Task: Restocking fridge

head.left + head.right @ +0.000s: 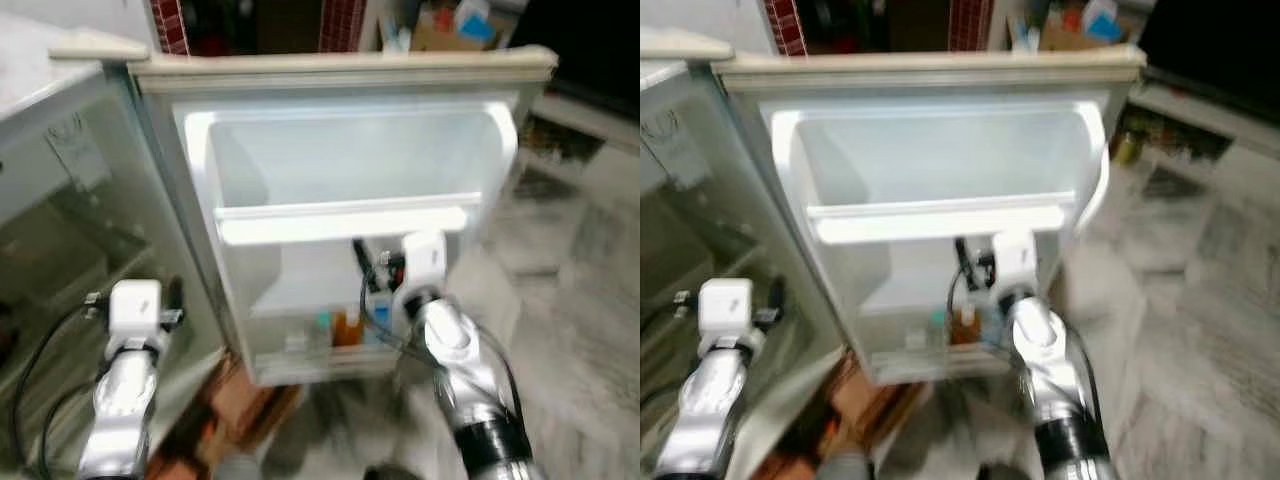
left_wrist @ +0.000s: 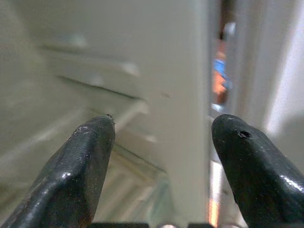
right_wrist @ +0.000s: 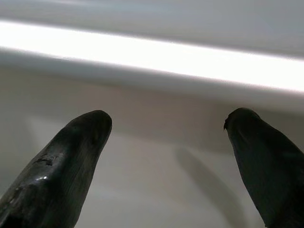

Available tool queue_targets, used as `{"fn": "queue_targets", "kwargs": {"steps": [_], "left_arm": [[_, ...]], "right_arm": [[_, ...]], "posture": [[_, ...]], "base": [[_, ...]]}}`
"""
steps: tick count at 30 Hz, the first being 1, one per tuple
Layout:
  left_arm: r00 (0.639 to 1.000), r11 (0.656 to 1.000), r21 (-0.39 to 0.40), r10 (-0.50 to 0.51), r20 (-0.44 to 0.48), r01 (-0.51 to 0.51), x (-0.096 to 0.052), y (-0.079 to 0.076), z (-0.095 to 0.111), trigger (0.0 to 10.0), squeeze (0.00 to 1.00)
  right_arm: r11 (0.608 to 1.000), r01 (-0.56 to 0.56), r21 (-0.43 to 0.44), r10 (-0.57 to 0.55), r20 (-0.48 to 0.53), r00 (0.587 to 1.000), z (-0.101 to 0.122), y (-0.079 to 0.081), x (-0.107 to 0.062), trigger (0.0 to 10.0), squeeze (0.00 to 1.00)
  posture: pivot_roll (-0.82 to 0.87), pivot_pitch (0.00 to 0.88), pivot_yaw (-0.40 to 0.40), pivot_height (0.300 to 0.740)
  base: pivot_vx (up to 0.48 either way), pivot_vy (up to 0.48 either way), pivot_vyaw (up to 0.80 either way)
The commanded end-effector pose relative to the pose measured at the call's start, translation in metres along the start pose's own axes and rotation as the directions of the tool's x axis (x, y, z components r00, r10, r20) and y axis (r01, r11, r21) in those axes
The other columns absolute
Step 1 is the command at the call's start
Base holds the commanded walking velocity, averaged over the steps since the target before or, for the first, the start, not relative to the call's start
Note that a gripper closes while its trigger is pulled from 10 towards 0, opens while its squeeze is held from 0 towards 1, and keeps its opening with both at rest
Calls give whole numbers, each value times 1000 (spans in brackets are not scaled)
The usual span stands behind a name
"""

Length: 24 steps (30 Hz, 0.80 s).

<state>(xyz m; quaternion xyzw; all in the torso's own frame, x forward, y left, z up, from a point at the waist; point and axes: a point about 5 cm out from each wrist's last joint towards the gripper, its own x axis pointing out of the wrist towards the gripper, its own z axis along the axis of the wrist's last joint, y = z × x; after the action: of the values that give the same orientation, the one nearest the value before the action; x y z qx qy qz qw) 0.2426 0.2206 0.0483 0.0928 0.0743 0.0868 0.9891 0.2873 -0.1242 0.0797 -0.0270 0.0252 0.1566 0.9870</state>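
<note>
A small white fridge stands with its door (image 1: 340, 150) swung wide, the inner side facing me. The upper door shelf (image 1: 340, 218) holds nothing that I can see. The lower door shelf (image 1: 330, 345) carries a few small bottles, one teal-capped (image 1: 322, 324) and one orange-brown (image 1: 350, 328). My right gripper (image 3: 166, 121) is open just in front of the door, below the bright shelf rail (image 3: 152, 52), with nothing between its fingers. My left gripper (image 2: 161, 126) is open and empty at the edge of the fridge body (image 1: 70, 230), where glass shelves show.
Brown cardboard (image 1: 250, 400) lies on the floor under the door. Pale marble floor (image 1: 570, 300) stretches to the right. A box of items (image 1: 450, 25) sits behind the door's top edge. The picture is blurred.
</note>
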Motion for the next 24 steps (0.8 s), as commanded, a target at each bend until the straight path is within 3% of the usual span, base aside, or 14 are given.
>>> {"fn": "queue_targets", "kwargs": {"steps": [1,7,11,19,21,22,24], "left_arm": [[999,999,-17,-38,-5,38,-1,-14,0,10000,0],[997,998,3,-57,-42,57,-9,-14,-8,10000,0],[997,998,14,-64,-53,65,-10,-15,-10,10000,0],[998,999,21,-26,-59,27,-7,-5,-9,10000,0],[996,1000,-24,13,-84,-15,-7,0,-10,10000,0],[995,997,-50,46,-92,-51,-7,5,-9,10000,0],[994,995,-52,76,-80,-80,-8,9,-7,10000,0]], "right_arm": [[1000,-2,4,3,-86,996,-17,-12,-12,10000,0],[996,-79,49,87,-182,979,-35,-13,-30,10000,0],[994,-103,31,107,-194,975,-34,-14,-28,10000,0],[990,-99,-97,88,-112,990,-18,-12,-19,10000,0],[990,-92,-108,80,-108,991,-16,-14,-18,10000,0],[986,-54,-158,37,-106,994,-14,-19,-16,10000,0],[998,6,-54,-12,-99,995,-12,-27,-14,10000,0]], "posture": [[99,0,-2,740],[95,0,-1,740],[95,0,1,740],[109,0,12,740],[114,11,21,740],[126,18,26,740],[138,29,27,740]], "base": [[0,-465,0],[0,-448,0],[0,-428,0],[0,-421,0],[0,-439,0],[0,-458,0],[0,-469,0]]}}
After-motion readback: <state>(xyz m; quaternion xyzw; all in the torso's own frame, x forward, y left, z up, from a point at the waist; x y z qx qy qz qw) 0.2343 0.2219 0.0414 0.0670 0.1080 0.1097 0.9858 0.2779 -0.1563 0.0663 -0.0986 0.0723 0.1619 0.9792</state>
